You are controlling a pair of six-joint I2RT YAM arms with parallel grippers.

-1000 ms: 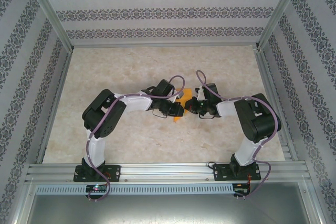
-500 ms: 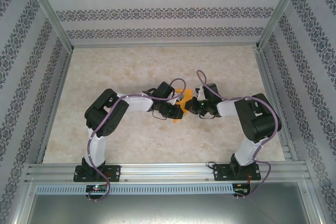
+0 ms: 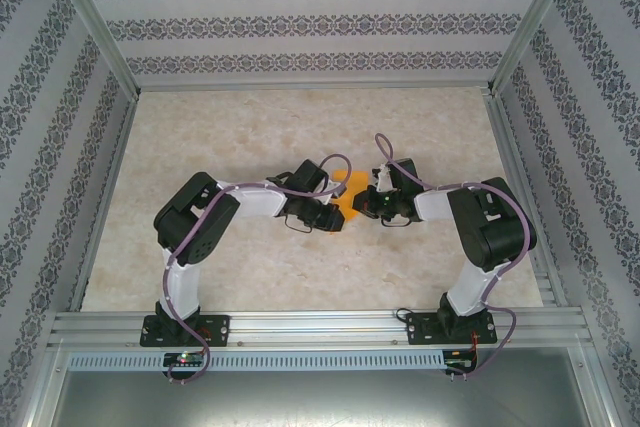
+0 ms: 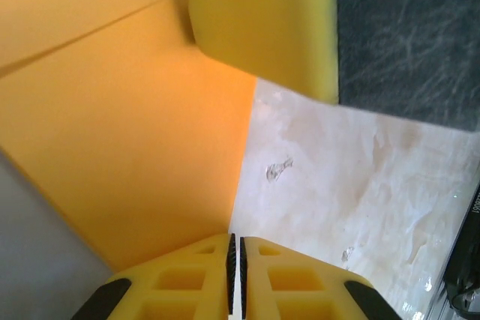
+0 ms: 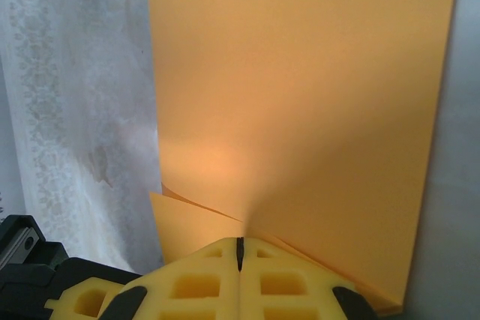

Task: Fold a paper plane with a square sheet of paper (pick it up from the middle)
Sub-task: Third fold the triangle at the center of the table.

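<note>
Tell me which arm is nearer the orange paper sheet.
Neither, left and right both hold the orange paper sheet: the left arm has its jaws shut on its left side, and the right arm has its jaws shut on its right side.

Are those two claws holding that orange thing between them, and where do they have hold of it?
Yes. Both are shut on the orange paper. The left gripper pinches it near a corner, and the right gripper pinches its near edge, where folded layers meet.
</note>
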